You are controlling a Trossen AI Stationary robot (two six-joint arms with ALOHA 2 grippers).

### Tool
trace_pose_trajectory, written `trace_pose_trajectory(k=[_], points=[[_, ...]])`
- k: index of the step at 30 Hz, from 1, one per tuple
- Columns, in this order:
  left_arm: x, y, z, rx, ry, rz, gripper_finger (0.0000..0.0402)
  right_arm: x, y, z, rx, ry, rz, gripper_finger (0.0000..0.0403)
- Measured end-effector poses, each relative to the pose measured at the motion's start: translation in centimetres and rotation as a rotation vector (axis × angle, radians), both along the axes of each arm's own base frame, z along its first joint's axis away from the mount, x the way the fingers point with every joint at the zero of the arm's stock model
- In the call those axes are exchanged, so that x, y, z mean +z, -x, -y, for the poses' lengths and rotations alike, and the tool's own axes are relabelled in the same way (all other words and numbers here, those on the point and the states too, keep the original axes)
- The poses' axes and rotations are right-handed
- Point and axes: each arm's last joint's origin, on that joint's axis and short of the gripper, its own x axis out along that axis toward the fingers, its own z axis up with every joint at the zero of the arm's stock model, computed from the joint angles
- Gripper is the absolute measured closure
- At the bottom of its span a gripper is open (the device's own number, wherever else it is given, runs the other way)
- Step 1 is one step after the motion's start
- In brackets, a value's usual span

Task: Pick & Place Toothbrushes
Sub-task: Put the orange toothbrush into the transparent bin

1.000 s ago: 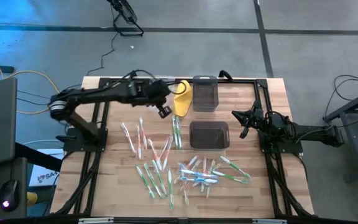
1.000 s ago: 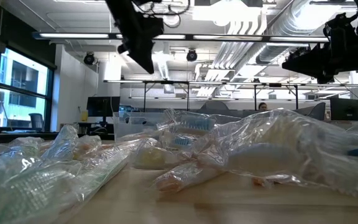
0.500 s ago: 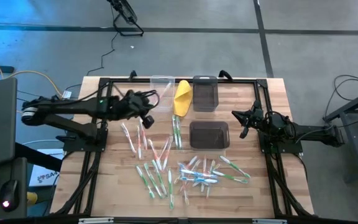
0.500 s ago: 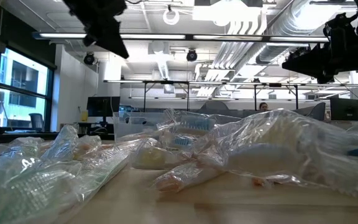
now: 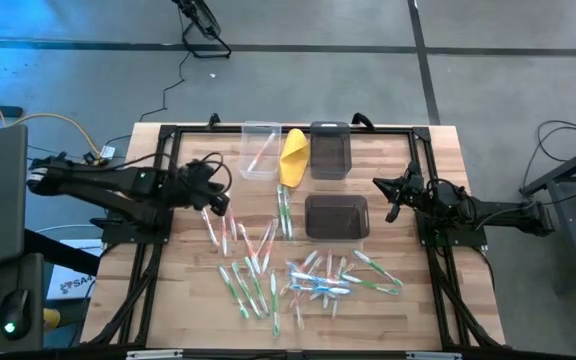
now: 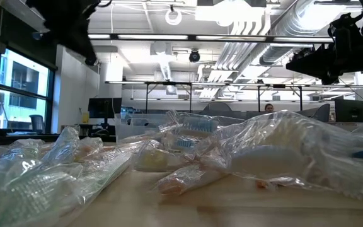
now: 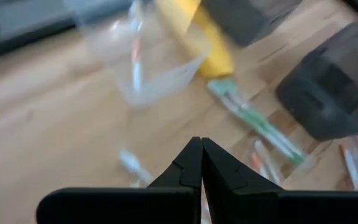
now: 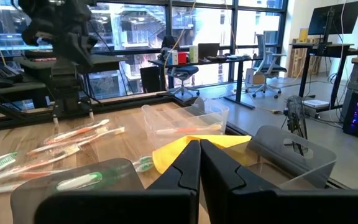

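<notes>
- The left gripper (image 5: 211, 203), jaws together and empty, is hovering over the toothbrushes (image 5: 268, 270) scattered on the table (image 5: 408, 300): between picks, I judge.
- Next: opening and descending onto one.
- The right gripper (image 5: 390, 196), jaws together, is waiting beside a dark bin (image 5: 336, 217).

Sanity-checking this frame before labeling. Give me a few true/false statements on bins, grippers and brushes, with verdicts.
1. The clear bin holds at least one toothbrush. True: an orange-handled one lies inside it.
2. The left gripper is shut on a toothbrush. False: its fingers are shut with nothing between them.
3. Two dark bins stand on the table. True: one at the far edge, the other nearer the middle.
4. The right gripper is reaching into the clear bin. False: it waits by the right edge of the table, shut.
5. All toothbrushes are already binned. False: most lie loose on the table.
</notes>
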Motion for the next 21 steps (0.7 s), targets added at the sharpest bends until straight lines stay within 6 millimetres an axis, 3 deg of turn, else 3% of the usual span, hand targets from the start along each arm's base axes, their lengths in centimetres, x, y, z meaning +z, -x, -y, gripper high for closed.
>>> trace_pose_trajectory(k=[9, 21], points=[[-1.9, 2.0, 1.3, 0.268, 0.182, -0.122, 0.0401, 0.0, 0.0, 0.0, 0.000, 0.000, 0.000, 0.0401], [-3.5, 1.7, 2.0, 0.448, 0.326, -0.262, 0.0401, 0.0, 0.0, 0.0, -0.001, 0.000, 0.000, 0.0401]])
